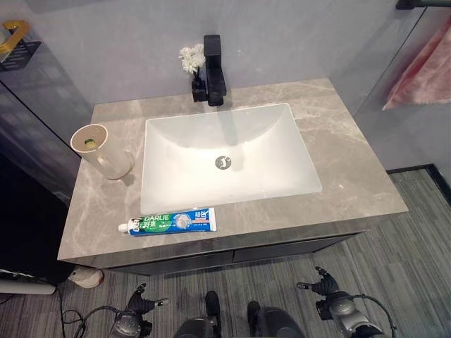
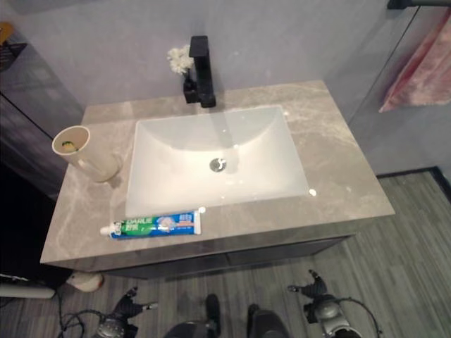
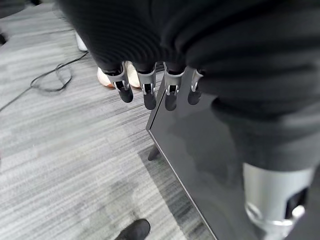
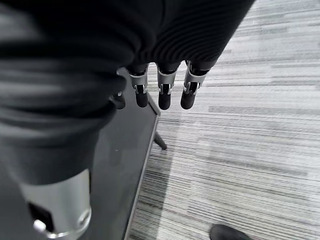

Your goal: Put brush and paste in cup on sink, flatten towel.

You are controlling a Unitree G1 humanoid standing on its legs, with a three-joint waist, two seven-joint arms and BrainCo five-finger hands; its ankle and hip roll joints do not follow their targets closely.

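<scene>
A green, white and blue toothpaste tube (image 1: 169, 221) lies flat on the grey marble counter (image 1: 352, 162), between the front edge and the white basin (image 1: 229, 156). A cream cup (image 1: 102, 150) stands at the counter's left, with something small and greenish inside (image 1: 89, 143). A pink towel (image 1: 425, 70) hangs bunched from a black rail at the upper right. My left hand (image 1: 137, 308) hangs low in front of the cabinet at the lower left, fingers relaxed and empty (image 3: 150, 92). My right hand (image 1: 325, 290) hangs at the lower right, also relaxed and empty (image 4: 165, 92).
A black faucet (image 1: 214, 70) rises behind the basin, a small vase of white flowers (image 1: 192, 63) beside it. A wire shelf (image 1: 15, 44) sits on the wall at the upper left. The dark cabinet front (image 3: 200, 150) is close to both hands. Grey carpet (image 1: 416, 239) lies to the right.
</scene>
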